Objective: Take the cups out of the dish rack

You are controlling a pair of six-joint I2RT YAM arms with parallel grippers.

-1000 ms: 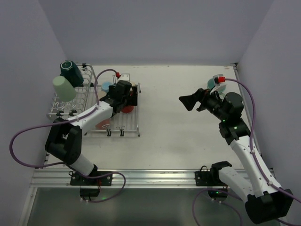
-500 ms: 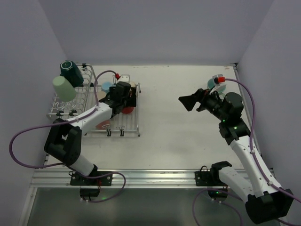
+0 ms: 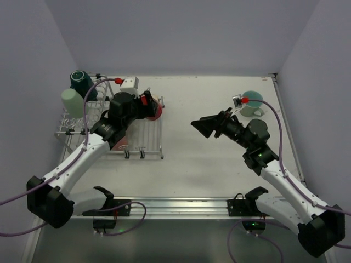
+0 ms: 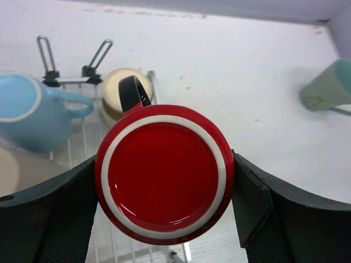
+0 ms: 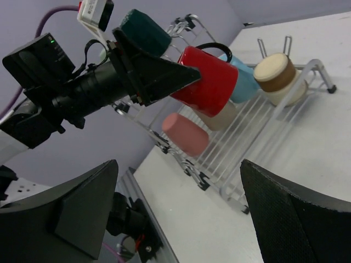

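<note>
My left gripper (image 3: 149,107) is shut on a red cup (image 4: 164,172), fingers pressed to both its sides, its white-ringed base facing the wrist camera. The right wrist view shows the red cup (image 5: 208,79) held above the silver wire dish rack (image 5: 258,137). In the rack lie a pink cup (image 5: 185,134), a light blue mug (image 4: 24,118) and a beige cup (image 4: 123,90). A teal cup (image 3: 80,81) and a pale green cup (image 3: 72,102) sit on the rack's taller left section (image 3: 82,118). My right gripper (image 3: 201,125) hangs open over the table's middle, holding nothing.
A pale green mug (image 3: 252,104) stands on the table at the far right, behind my right arm. Walls close off the left, back and right of the table. An aluminium rail (image 3: 175,205) runs along the near edge.
My left arm has risen and lifted the red cup out of the rack, toward the rack's right edge. My right gripper has moved left toward the middle, uncovering the pale green mug.
</note>
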